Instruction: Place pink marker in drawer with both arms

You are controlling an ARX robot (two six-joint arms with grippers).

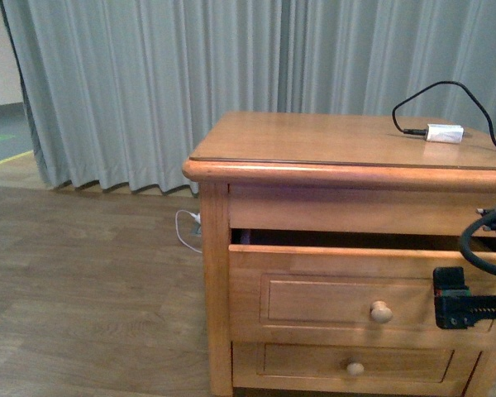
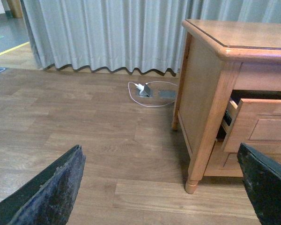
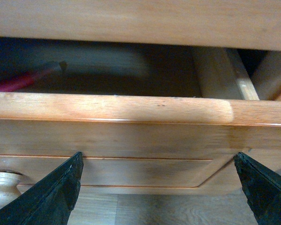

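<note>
The upper drawer point(image 1: 314, 302) of the wooden cabinet stands slightly open, with a dark gap above its front. In the right wrist view a pink marker point(image 3: 18, 82) lies inside the drawer point(image 3: 131, 110), far back in the shadow and blurred. My right gripper point(image 3: 158, 157) is open and empty, close in front of the drawer's panel and beside the round knob point(image 3: 2, 180). In the front view the right arm's black end point(image 1: 459, 302) shows at the drawer's right side. My left gripper point(image 2: 159, 154) is open and empty above the floor, left of the cabinet, with the drawer point(image 2: 257, 126) to its side.
A white adapter point(image 1: 444, 133) with a black cable lies on the cabinet top. The lower drawer point(image 1: 355, 364) is shut. A floor socket with a white cable point(image 2: 145, 90) sits by the grey curtain point(image 1: 149, 83). Wooden floor lies left of the cabinet.
</note>
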